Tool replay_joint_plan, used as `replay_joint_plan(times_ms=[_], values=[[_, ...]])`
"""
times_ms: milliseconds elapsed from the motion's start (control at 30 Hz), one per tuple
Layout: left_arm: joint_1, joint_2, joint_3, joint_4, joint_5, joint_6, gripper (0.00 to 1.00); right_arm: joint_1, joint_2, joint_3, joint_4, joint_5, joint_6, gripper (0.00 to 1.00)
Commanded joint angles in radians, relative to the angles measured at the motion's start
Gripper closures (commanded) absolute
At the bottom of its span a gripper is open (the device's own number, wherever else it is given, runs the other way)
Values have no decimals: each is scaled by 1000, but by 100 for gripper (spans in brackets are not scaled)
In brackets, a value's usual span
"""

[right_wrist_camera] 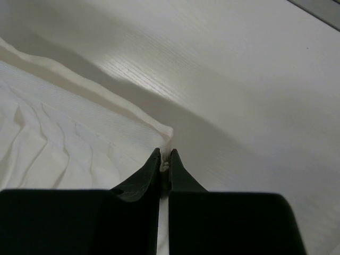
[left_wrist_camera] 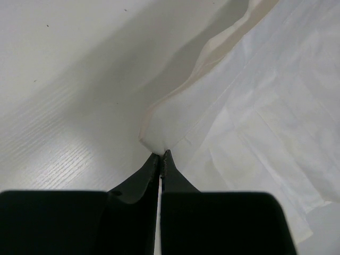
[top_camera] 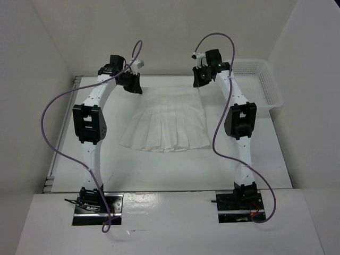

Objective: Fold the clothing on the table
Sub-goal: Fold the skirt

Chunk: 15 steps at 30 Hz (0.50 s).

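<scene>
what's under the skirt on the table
Only the white table shows around the skirt, whose far edge is held up off it. The left gripper and right gripper each pinch a far corner. Anything beneath the fabric is covered and cannot be seen.

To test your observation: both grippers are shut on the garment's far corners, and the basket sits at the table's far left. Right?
No: the top external view shows the basket at the table's far right. The left gripper and right gripper are shut on the garment's far corners.
</scene>
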Motion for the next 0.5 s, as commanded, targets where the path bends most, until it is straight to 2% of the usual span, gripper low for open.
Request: replay_joint_plan(times_ms=[0,400,467], values=[[35,-70,9,2,13,13,100,-1,-111,-3,-1,68,0,100],[87,-268,-173,44,13,41,100,39,-419,-400,213,198,-37,100],[87,-283,-187,53,13,52,100,39,-445,-424,224,221,-37,100]])
